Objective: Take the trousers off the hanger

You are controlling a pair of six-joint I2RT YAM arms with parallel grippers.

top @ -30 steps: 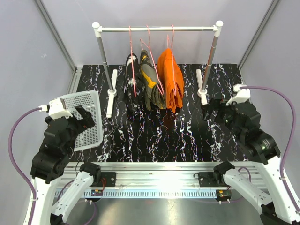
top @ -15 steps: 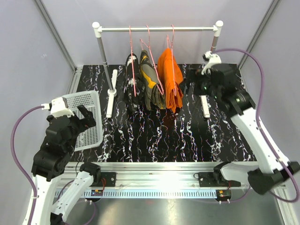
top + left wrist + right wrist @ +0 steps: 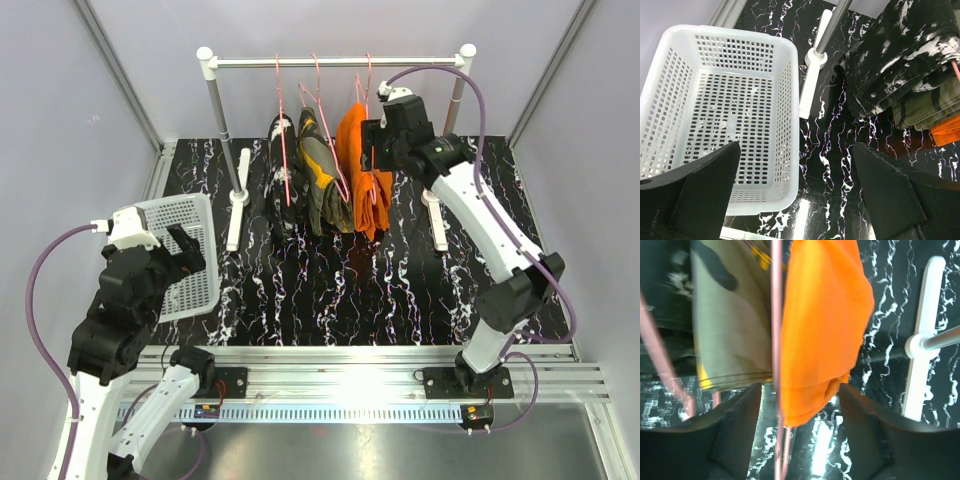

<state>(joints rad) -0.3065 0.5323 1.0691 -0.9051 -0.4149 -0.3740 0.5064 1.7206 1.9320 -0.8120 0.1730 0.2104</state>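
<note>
Straddling orange trousers [image 3: 822, 325] draped over pink hanger [image 3: 775, 340] | right gripper [image 3: 800, 390] jaws spread wide, grasping nothing | left gripper [image 3: 795, 147] spread, empty | cloth likely light, limp; pinch the lower fold

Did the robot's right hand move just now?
Yes. The right gripper was on the near side of the rack's right foot. It has swung toward the back and to the left, past that foot, and now sits at the orange trousers.

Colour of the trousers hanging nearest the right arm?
Solid bright orange: the orange folded cloth trousers show best in the right wrist view.
</note>
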